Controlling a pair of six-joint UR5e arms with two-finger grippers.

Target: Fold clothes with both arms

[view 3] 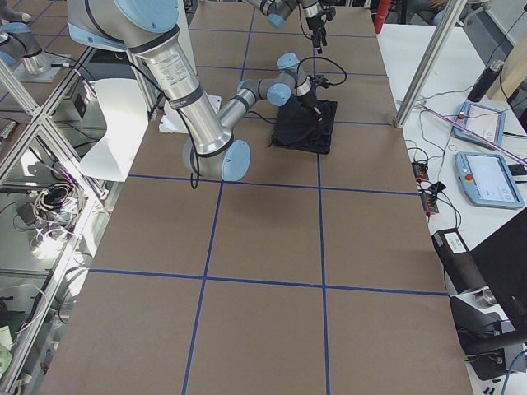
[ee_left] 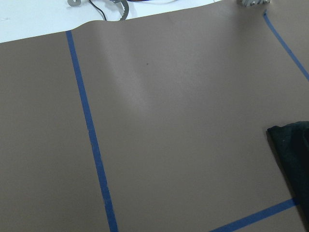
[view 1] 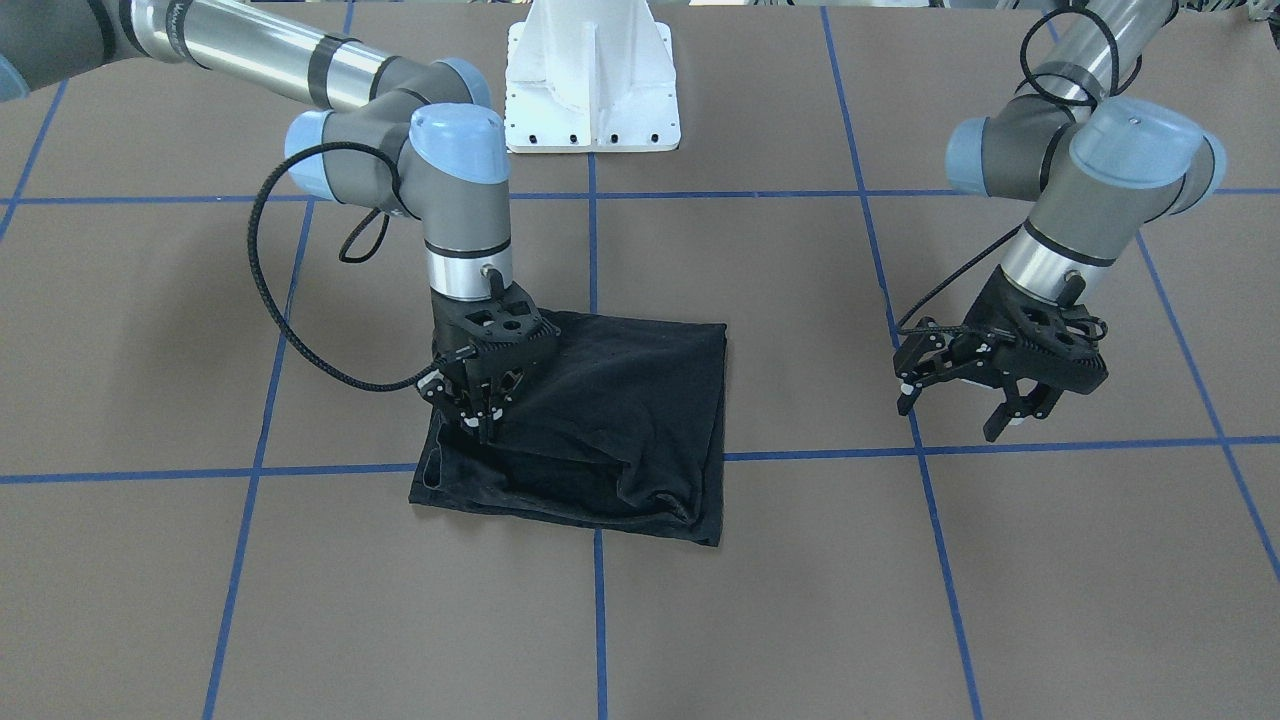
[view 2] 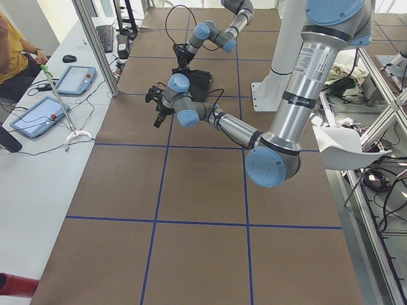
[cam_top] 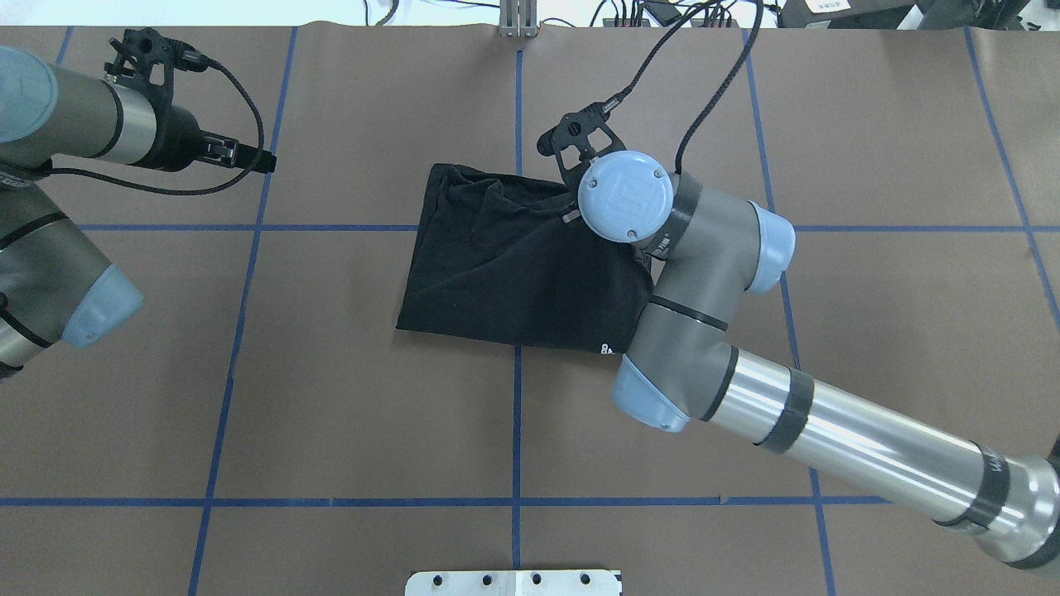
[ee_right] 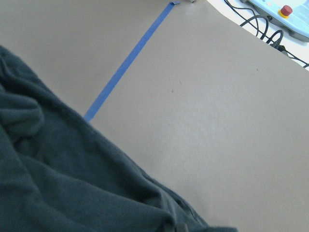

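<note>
The black T-shirt [view 1: 620, 420] lies folded into a rough rectangle at the middle of the brown table, its print hidden apart from a small white mark [cam_top: 607, 348] at one edge. My right gripper [view 1: 483, 425] points down at a slant onto the shirt's corner, fingers pinched together on the fabric. In the overhead view its wrist covers that corner of the shirt [cam_top: 513, 265]. My left gripper [view 1: 950, 415] hangs open and empty above bare table, well to the side of the shirt. The left wrist view shows only a shirt corner [ee_left: 294, 154]; the right wrist view shows the fabric [ee_right: 72, 183] close up.
Blue tape lines [view 1: 596, 250] grid the brown table. The white pedestal base [view 1: 590, 90] stands at the robot's side. A side bench holds tablets [view 2: 76, 79] and cables, with a seated person [view 2: 13, 57] beside it.
</note>
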